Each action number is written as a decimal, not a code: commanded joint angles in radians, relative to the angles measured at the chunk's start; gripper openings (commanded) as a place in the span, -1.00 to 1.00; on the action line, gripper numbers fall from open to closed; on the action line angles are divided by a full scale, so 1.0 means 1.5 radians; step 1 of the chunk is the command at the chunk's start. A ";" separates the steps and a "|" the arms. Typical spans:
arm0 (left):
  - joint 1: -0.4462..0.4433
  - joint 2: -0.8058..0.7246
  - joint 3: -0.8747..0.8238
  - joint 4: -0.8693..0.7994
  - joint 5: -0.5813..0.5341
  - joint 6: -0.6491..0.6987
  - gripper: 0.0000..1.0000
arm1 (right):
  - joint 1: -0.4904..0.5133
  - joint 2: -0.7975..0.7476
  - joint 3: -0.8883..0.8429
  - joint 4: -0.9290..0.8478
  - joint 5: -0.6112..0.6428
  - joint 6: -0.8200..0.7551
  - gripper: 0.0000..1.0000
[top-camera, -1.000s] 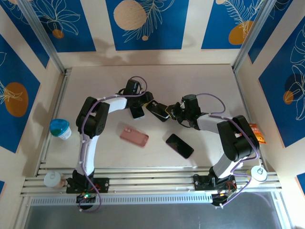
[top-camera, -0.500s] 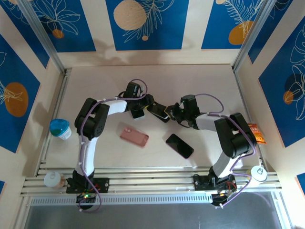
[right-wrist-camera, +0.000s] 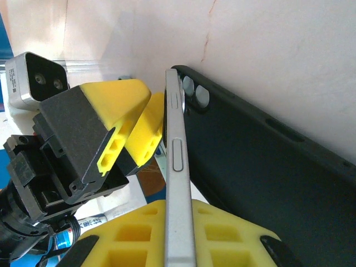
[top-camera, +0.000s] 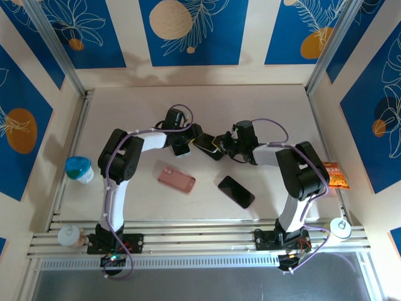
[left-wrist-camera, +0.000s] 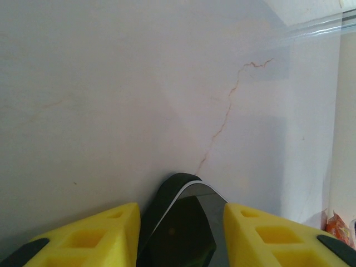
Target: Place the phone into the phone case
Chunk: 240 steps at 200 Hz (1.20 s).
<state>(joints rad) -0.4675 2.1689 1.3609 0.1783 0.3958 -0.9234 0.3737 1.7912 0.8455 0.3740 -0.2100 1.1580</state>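
The phone has a silver edge and stands on that edge between the yellow fingers of my right gripper, which is shut on it. Against its right side lies the black phone case, camera holes near the top. My left gripper is part open around the phone case, and the phone's dark screen shows inside it. From above, the left gripper and right gripper meet over the phone case at the table's middle, lifted and tilted.
A pink case and a second black phone lie nearer the arm bases. A teal-lidded cup stands by the left rail, a small cup at the front left, an orange packet at the right wall.
My right wrist has swung a little left and back, pushing the phone closer to the left gripper. The left gripper has stayed nearly where it was.
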 commanded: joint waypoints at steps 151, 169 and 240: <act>-0.019 -0.057 -0.105 0.036 0.018 -0.049 -0.12 | -0.004 0.033 0.006 -0.240 0.004 0.029 -1.00; -0.023 -0.057 -0.109 0.041 0.017 -0.053 -0.12 | -0.008 0.041 0.006 -0.244 0.000 0.033 -1.00; -0.034 -0.061 -0.122 0.067 0.022 -0.078 -0.13 | -0.006 0.065 0.037 -0.279 0.013 0.006 -0.80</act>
<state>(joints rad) -0.4740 2.0930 1.2114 0.3222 0.3759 -1.0050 0.3511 1.8122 0.9150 0.2371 -0.2611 1.1843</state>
